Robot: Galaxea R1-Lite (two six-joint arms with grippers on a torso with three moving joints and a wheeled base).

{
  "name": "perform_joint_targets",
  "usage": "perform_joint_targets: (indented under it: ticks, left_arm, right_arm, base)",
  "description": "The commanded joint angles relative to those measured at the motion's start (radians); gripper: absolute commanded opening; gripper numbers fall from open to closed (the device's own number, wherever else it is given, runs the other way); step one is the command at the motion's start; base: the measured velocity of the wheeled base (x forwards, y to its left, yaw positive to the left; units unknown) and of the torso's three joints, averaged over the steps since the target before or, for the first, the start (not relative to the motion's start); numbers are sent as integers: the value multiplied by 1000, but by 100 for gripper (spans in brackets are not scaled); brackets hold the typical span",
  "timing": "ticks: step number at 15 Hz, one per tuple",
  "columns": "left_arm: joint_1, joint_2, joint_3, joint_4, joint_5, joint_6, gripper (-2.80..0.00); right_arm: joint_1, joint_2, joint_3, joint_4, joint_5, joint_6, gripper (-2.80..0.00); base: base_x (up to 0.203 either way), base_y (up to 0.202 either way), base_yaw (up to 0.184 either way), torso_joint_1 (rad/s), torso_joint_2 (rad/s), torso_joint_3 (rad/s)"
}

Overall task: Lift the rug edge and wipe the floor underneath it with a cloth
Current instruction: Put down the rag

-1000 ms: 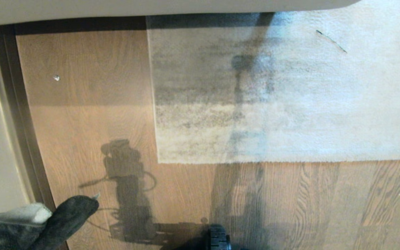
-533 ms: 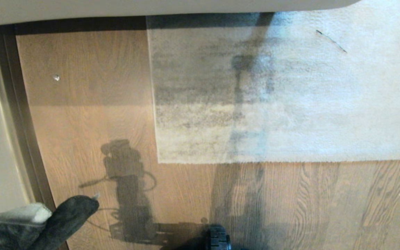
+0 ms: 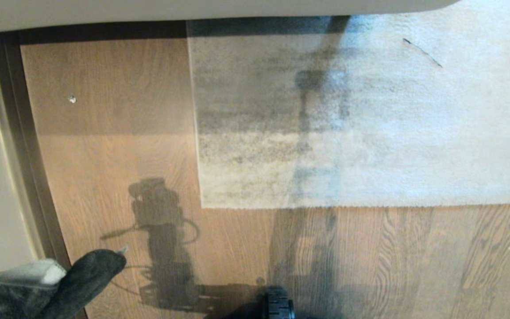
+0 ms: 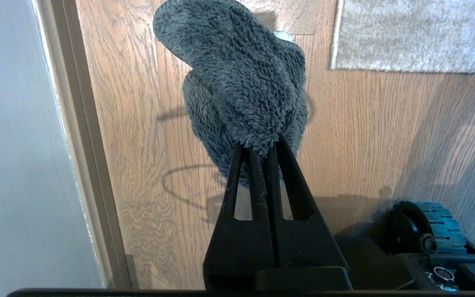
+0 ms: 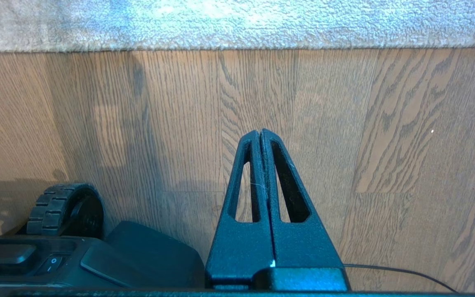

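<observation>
Right now, on my far left, the left pincer (image 4: 258,150) is clamped on the cloth (image 4: 241,86), which bunches up fluffy and dark above the floor (image 3: 117,177), close to the baseboard (image 3: 20,146) and clear of the rug. Moving right, the rug edge (image 3: 326,206) lies flat, its corner (image 3: 202,206) squared against the planks, nothing lifted. Further right, my right pincer (image 5: 261,134) hangs over bare boards just short of the rug, closed on nothing. I judge the task barely begun: cloth is in hand, but raising the edge and wiping beneath it are both left.
</observation>
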Motion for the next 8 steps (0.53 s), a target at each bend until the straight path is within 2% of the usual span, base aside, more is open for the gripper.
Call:
perform_joint_targets:
  ticks: [1, 8]
  left_arm:
    - [0, 0, 0, 0, 1, -1, -280]
    - [0, 0, 0, 0, 1, -1, -280]
  right_arm:
    - [0, 3, 0, 0, 0, -2, -280]
    - [0, 3, 0, 0, 0, -2, -280]
  base:
    - [0, 0, 0, 0, 0, 0]
    - [0, 0, 0, 0, 0, 0]
